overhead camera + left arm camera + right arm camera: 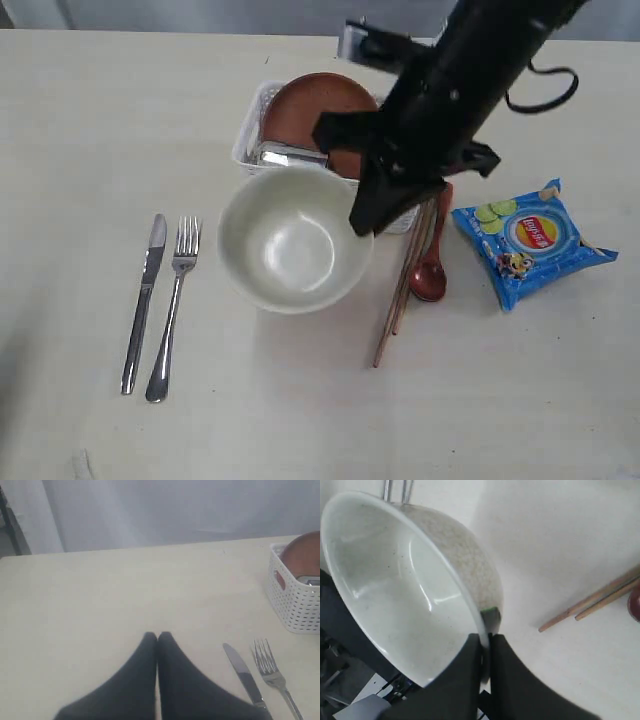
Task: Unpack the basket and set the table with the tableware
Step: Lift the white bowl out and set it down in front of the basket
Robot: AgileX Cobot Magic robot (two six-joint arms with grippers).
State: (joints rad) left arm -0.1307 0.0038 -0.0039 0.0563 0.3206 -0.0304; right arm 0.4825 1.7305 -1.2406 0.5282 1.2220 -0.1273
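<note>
Desk (90,120) of pale cream, faintly grained, stays broad and bare along its left and near edges. At the back sits the white grid-holed basket (246,140), a round brown plate (315,105) leaning inside. In front, the glossy cream bowl (290,245) has its thin rim pinched by the right tool (484,642). A crinkled blue packet (530,240) lies far right. Wooden chopsticks (400,290) and a reddish spoon (430,275) lie right of the bowl, and a steel knife (145,300) and fork (172,310) lie left. The left tool (157,637) hangs closed, empty.
</note>
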